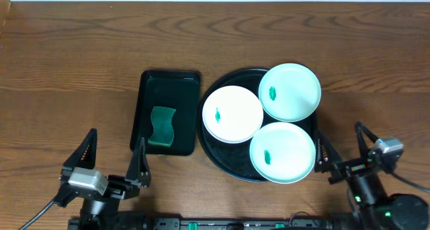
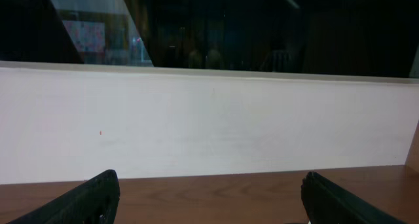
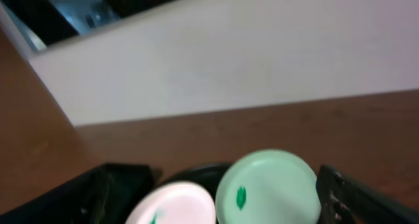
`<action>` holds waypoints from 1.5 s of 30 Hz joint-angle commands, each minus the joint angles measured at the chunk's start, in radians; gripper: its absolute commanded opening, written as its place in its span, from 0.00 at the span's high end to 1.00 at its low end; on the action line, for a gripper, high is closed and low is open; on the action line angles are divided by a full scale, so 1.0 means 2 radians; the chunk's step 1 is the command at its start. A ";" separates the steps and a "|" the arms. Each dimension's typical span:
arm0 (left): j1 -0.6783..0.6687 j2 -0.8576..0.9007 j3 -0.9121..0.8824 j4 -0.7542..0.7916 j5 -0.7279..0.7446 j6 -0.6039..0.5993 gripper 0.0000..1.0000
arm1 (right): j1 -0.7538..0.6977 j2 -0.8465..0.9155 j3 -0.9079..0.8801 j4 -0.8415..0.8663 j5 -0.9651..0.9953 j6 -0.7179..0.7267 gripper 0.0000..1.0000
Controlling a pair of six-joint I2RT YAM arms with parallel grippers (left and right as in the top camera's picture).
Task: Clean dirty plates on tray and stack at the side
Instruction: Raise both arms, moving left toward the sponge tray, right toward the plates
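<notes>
On tray at tabletop centre-right, three smeared plates lay unstacked, left gripper and right gripper both spread wide, holding nothing, so cleaning looked unstarted; next move probably needed left gripper to grab sponge from small tray.

A green wavy-edged sponge is being held in the near half of a small rectangular black tray, which is being borne left of centre by a brown wooden table, whose far edge is being bounded by a pale white wall.
</notes>
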 commanded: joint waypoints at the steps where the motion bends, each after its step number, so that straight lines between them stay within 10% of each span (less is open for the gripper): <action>1: -0.002 0.002 0.005 0.020 0.008 -0.005 0.11 | 0.005 0.060 0.083 -0.061 -0.003 -0.043 0.01; 10: -0.002 0.002 0.005 0.007 0.008 -0.005 0.11 | 0.005 0.280 0.330 -0.318 0.054 -0.081 0.01; 17: -0.002 0.002 0.005 0.003 0.008 -0.005 0.11 | 0.005 0.359 0.407 -0.307 0.063 -0.082 0.01; 27: -0.002 0.048 0.030 -0.045 0.008 -0.051 0.11 | 0.005 0.425 0.408 -0.332 0.064 -0.111 0.98; 40: -0.002 0.407 0.390 -0.332 0.100 -0.017 0.11 | 0.005 0.549 0.408 -0.302 0.063 -0.082 0.99; 45: -0.002 0.534 0.532 -0.477 0.099 0.007 0.11 | 0.008 0.568 0.405 -0.275 0.017 -0.019 0.83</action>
